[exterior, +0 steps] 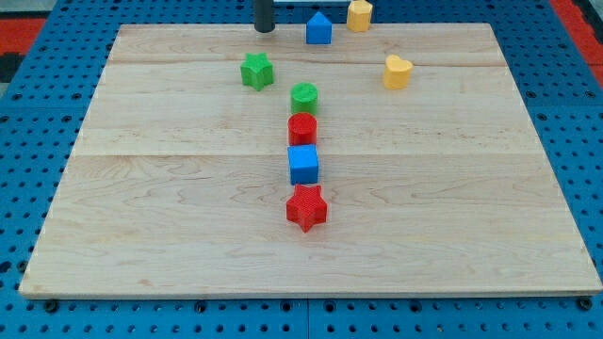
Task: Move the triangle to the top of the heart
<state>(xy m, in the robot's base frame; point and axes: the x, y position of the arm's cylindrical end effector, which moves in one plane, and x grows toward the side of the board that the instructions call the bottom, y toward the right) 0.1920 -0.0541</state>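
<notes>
You had my tip [265, 29] at the board's top edge, just to the view's left of the blue triangle block [318, 29] and apart from it. There was no pincer to report — the arm ended in a bare rod, so nothing was released or clenched, and nothing was held.

The yellow heart [398, 72] lay down and to the view's right of the triangle, well clear of it. A yellow hexagon-like block [359, 15] sat just beside the triangle on its right, up by the edge of the wooden board [528, 188].

That neighbour looked like your main risk. A straight push to the right from where my tip stood would likely drive the triangle into the yellow block and carry both along, or twist the triangle off the rod's line. Both blocks also sat so near the top edge that a slightly upward shove could tip one off the board.

The green star [256, 71], green cylinder [304, 97], red cylinder [301, 129], blue cube [303, 164] and red star [306, 207] lay lower down, away from that path.
</notes>
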